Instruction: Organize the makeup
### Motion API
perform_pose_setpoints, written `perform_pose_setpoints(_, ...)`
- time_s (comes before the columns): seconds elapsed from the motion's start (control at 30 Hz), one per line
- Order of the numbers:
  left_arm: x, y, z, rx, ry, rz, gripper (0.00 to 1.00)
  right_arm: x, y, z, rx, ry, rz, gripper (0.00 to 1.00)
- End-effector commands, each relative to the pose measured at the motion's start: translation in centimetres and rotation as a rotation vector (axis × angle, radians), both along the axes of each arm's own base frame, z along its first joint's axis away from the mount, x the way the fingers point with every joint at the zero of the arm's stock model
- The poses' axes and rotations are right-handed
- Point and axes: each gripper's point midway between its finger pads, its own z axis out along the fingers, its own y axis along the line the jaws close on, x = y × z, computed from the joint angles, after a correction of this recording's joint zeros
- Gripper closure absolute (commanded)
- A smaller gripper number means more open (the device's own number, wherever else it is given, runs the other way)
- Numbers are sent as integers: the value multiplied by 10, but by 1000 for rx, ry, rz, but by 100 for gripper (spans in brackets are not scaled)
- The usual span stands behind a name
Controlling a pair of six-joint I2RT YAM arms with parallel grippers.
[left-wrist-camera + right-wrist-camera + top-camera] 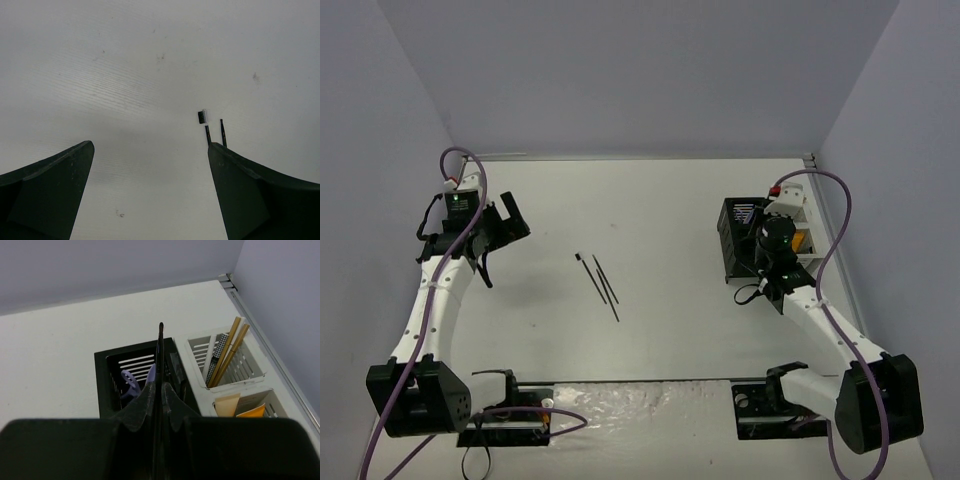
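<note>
Two thin black pencils (607, 279) and a small black brush (588, 275) lie together mid-table; the brush (202, 118) and a pencil (222, 131) also show in the left wrist view. My left gripper (508, 222) is open and empty at the far left, above bare table. My right gripper (160, 390) is shut on a thin black pencil (160, 347) and holds it over the black mesh holder (102, 382), where a lavender scissor-like tool (131, 381) stands. Beige wooden sticks (231, 347) stand in the white compartment holder (252, 376), with an orange item (252, 411) in the near cell.
The black mesh holder (735, 240) and white holder (804, 262) stand at the table's right side. The table's right edge rail (265, 342) and grey walls close in behind and beside them.
</note>
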Motion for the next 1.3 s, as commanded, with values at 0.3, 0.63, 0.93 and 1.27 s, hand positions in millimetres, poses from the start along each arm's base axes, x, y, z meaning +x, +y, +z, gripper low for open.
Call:
perform_pose_setpoints(0.3, 14, 0, 26, 0, -89, -4, 3, 13, -18, 77, 82, -335, -68, 100)
perform_pose_setpoints(0.63, 14, -1, 27, -1, -94, -5, 3, 15, -13, 40, 82, -270, -47, 95)
perform_pose_setpoints(0.93, 14, 0, 27, 1, -94, -3, 3, 9, 2, 40, 82, -232, 50, 62)
perform_pose_setpoints(1.27, 13, 1, 28, 7, -95, -2, 3, 13, 101, 63, 100, -50, 428, 47)
